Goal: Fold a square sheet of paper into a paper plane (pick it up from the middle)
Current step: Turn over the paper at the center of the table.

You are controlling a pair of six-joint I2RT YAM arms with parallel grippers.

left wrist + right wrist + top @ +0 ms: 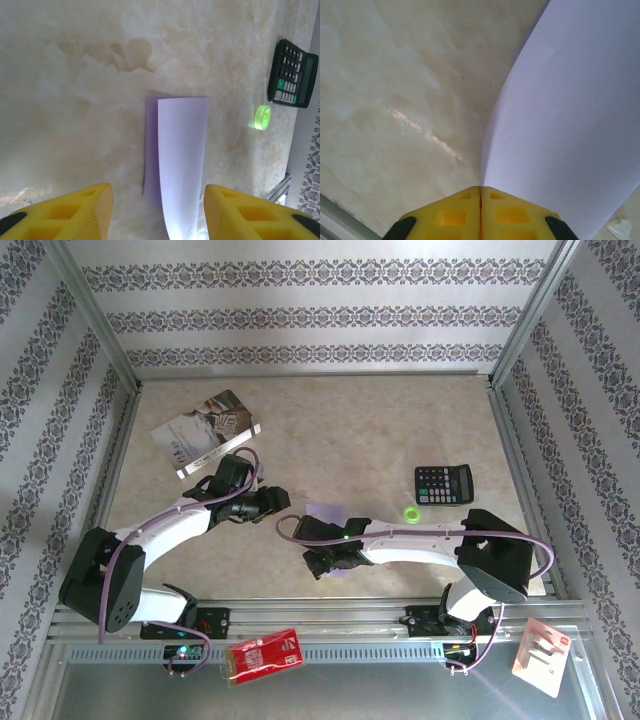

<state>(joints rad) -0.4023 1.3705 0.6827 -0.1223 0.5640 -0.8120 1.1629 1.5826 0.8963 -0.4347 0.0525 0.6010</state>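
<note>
The square sheet of paper (325, 514) is pale lilac and lies mid-table, partly lifted and curled over itself. My right gripper (322, 562) is shut on its near edge. In the right wrist view the sheet (570, 125) rises in a curve out of the closed yellow fingertips (480, 207). My left gripper (276, 502) hovers just left of the sheet and is open. In the left wrist view the curled band of paper (181, 160) runs between the two yellow fingers (75, 215), touching neither. It has the shape of a bent sheet, not of a paper plane.
A black calculator (444, 484) and a small green ring (411, 513) lie to the right of the sheet. A printed booklet (210, 432) lies at the back left. A red packet (265, 653) and a pink packet (543, 652) sit on the near rail.
</note>
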